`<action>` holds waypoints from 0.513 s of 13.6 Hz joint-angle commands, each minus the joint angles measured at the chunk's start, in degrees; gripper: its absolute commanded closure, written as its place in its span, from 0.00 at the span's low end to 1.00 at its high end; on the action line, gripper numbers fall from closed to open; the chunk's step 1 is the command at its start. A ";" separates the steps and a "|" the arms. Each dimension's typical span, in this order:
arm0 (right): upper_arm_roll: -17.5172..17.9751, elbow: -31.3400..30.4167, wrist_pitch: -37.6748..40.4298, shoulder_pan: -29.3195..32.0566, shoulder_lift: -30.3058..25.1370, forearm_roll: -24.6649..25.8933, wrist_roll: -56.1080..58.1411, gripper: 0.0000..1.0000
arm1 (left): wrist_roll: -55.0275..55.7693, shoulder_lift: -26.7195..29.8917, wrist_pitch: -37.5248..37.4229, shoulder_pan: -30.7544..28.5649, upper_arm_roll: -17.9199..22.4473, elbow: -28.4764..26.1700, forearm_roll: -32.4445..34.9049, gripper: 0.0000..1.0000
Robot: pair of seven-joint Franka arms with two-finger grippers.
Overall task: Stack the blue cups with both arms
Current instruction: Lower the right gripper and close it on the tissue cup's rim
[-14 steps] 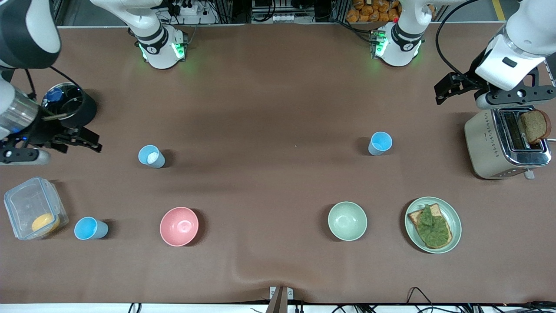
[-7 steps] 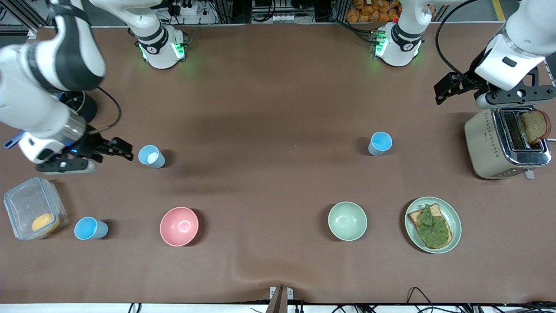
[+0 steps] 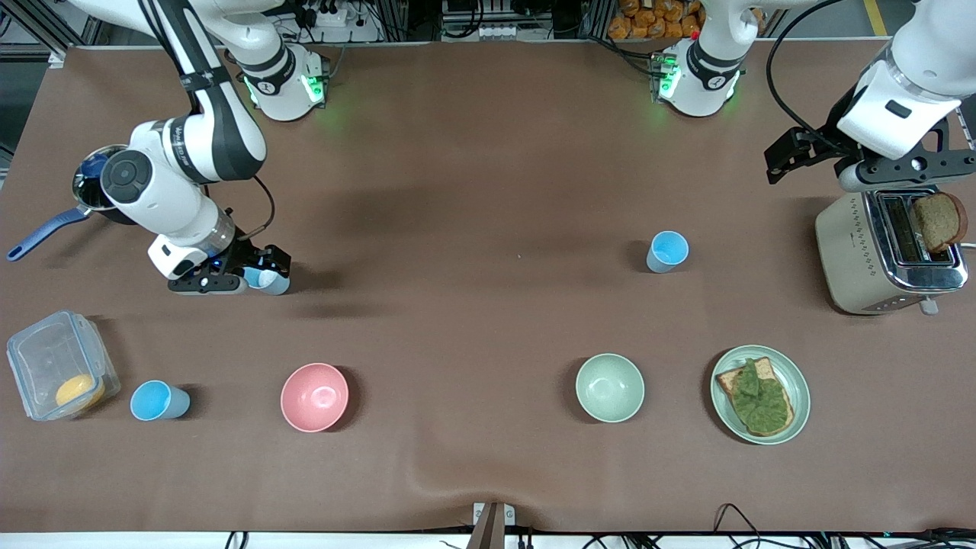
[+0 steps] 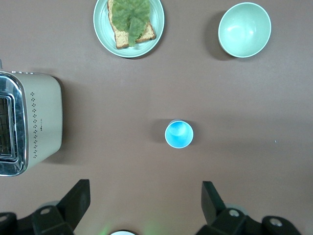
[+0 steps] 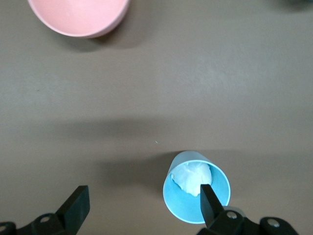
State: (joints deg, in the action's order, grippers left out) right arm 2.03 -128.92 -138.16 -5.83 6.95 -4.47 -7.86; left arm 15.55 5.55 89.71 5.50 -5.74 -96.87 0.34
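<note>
right gripper [image 3: 259, 276] spread wide at cup [image 5: 196, 193] – pink bowl [image 3: 314, 396] nearer camera – left gripper [image 4: 144, 203] spread too.

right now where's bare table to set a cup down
Widest bare patch: mid-table, between the white-filled light-blue cup under the open right gripper and the empty light-blue tumbler. Also between pink bowl and pale green bowl. Both table ends are crowded.

Blue cup [image 4: 179, 134] stands upright (toaster [image 4: 30, 129] near).

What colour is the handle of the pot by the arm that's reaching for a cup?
Dark blue. The pot's handle shows best in the front view, sticking out beside the right arm.
</note>
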 commanded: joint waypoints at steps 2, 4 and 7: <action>-0.27 -0.11 -0.09 -1.56 2.44 0.26 -5.15 0.00 | 0.54 -0.10 -0.77 -0.58 -0.24 0.45 -0.43 0.00; -0.27 -0.11 -0.27 -1.03 4.12 0.26 -4.89 0.00 | 0.54 -0.10 -0.77 -0.58 -0.32 0.45 -0.43 0.00; -0.36 -0.02 -0.96 -0.94 5.00 0.34 -4.97 0.00 | 0.62 -0.10 -0.77 -0.58 -0.24 0.36 -0.52 0.00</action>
State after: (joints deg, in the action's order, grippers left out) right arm 1.77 -128.98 -138.48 -6.75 11.64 -4.46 -11.72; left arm 15.55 5.51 89.68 5.44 -5.72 -96.90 0.34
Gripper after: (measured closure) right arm 0.000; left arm 0.000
